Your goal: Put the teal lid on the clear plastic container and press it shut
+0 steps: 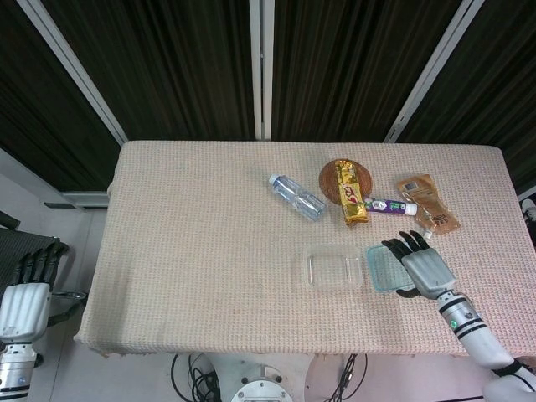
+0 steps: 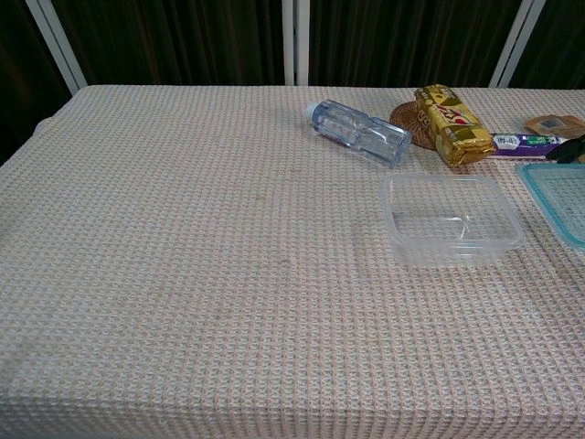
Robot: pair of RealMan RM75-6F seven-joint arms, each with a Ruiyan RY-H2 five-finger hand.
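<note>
The clear plastic container sits open and empty on the table, right of centre. Just to its right is the teal lid, apart from the container and seemingly raised a little off the cloth. My right hand grips the lid along its right edge, with dark fingers over the far side and the thumb at the near side. In the chest view only its fingertips show, at the frame's right edge. My left hand hangs off the table at lower left, holding nothing, fingers extended.
Behind the container lie a water bottle, a gold snack pack on a round brown coaster, a toothpaste tube and a brown pouch. The table's front edge is well clear of the container.
</note>
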